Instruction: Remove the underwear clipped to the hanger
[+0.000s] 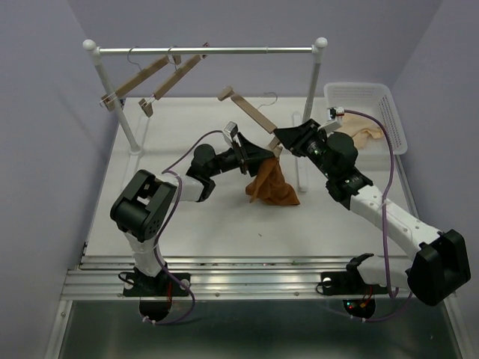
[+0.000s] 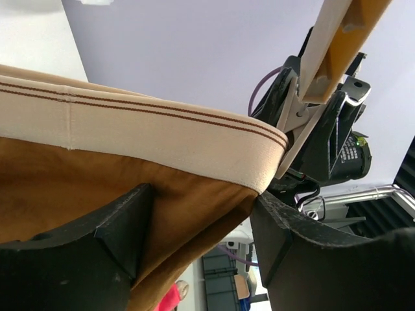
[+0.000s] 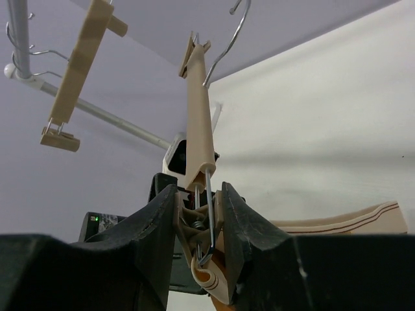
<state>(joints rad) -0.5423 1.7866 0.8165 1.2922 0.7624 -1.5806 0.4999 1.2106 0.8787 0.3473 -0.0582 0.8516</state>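
Right tool (image 3: 198, 194) clamped on hanger (image 3: 198, 110) clip (image 3: 194, 223); left tool (image 2: 202, 194) straddling underwear (image 2: 78, 188)

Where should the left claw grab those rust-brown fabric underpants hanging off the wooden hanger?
Grip the rust-brown fabric underwear on its cream striped waistband, just beside the clip, coming from the left: that band looks firm and taut, the cloth below hangs slack, and the right gripper occupies the clip's other side.

The underwear (image 1: 273, 187) is made of soft matt brown cloth; the hanger (image 1: 251, 114) is formed of smooth pale wood and thin metal wire; the fingers (image 2: 97, 240) are moulded in matt black plastic.
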